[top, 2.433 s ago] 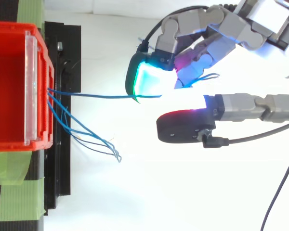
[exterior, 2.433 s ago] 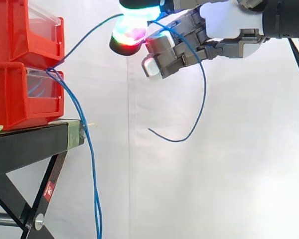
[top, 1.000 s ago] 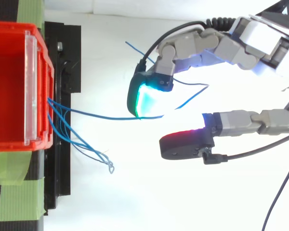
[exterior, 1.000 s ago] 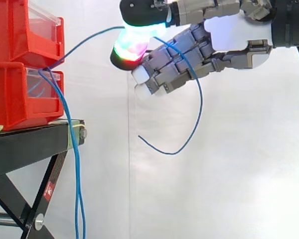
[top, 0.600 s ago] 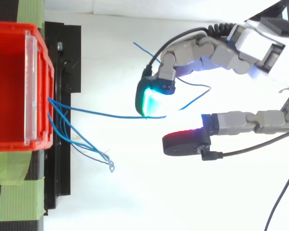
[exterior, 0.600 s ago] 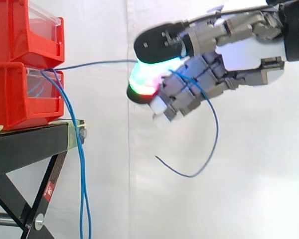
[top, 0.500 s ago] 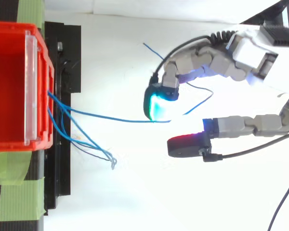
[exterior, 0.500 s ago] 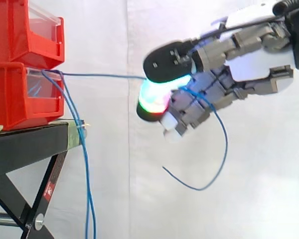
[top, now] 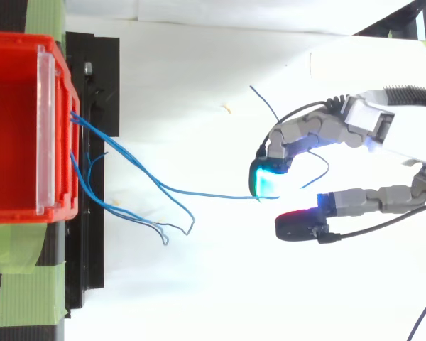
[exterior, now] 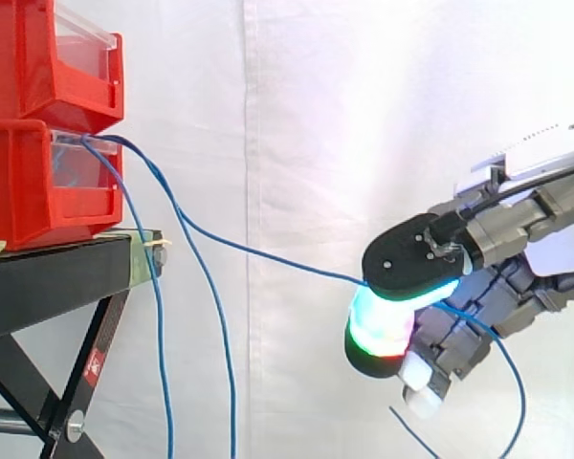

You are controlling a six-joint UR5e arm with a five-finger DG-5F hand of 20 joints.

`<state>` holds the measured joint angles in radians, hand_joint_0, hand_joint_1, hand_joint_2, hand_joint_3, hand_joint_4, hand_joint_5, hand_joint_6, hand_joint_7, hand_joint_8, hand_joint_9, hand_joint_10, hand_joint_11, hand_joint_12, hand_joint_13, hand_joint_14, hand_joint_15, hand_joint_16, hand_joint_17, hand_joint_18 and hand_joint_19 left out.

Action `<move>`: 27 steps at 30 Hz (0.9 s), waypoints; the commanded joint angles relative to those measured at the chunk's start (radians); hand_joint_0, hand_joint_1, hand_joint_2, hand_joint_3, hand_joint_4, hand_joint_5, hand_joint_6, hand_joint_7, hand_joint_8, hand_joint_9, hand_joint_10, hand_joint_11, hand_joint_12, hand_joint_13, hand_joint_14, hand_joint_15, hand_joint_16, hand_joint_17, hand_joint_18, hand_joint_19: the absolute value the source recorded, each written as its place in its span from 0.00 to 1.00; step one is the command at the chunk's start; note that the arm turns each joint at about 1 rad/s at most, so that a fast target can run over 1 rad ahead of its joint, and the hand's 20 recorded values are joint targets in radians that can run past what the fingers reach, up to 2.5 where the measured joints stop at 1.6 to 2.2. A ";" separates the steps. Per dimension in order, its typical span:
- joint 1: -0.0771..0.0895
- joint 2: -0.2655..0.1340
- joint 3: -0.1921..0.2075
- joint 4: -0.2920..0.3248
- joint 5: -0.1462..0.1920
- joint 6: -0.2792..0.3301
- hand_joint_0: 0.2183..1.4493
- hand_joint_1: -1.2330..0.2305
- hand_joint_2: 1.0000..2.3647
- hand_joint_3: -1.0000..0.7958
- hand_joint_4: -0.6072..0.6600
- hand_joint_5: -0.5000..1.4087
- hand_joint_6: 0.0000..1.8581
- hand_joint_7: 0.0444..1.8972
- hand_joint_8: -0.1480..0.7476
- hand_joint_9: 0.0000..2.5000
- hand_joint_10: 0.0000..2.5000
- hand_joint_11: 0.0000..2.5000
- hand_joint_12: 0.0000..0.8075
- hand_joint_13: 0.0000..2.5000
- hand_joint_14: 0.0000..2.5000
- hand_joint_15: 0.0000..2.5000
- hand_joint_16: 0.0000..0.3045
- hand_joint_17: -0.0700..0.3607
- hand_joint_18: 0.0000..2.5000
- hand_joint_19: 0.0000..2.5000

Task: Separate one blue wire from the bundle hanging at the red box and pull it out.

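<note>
One blue wire [exterior: 268,256] runs from the front of the lower red box [exterior: 29,182] down and to the right into my hand [exterior: 502,287]. The hand is low at the right and is shut on the wire, pinching it between its glowing fingertips [exterior: 383,330]. The wire's free tail curls out below the hand. In the top view the same wire [top: 213,195] crosses from the red box [top: 14,128] to the hand [top: 383,135]. The other blue wires [exterior: 160,325] hang from the box past the stand, their loose ends [top: 160,231] lying beside it.
A second red box [exterior: 48,57] is stacked on the lower one. Both rest on a black stand [exterior: 57,277] with green tape [top: 28,291] at its edge. A white curtain hangs behind, and open space lies between stand and hand.
My hand has moved down and to the right, away from the boxes, with the blue wire still pinched. A longer stretch of wire now slopes from box to hand, and the hanging wires have shifted.
</note>
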<state>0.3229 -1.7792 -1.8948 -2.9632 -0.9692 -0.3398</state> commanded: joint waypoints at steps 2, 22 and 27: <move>0.015 0.000 -0.015 -0.020 0.004 0.030 0.32 0.32 0.02 0.59 0.40 0.19 0.41 0.65 0.52 0.25 0.01 0.39 0.45 0.14 0.01 0.18 0.16 0.42 0.14 0.23; 0.028 0.000 -0.013 0.148 0.000 0.036 0.32 0.32 0.02 0.59 0.41 0.19 0.41 0.65 0.51 0.26 0.01 0.45 0.45 0.14 0.01 0.19 0.16 0.41 0.14 0.23; 0.028 0.000 -0.015 0.150 0.000 0.036 0.32 0.32 0.02 0.59 0.41 0.19 0.41 0.64 0.50 0.26 0.01 0.49 0.45 0.15 0.01 0.19 0.16 0.41 0.14 0.23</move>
<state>0.3503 -1.7794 -1.9087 -2.8164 -0.9695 -0.3037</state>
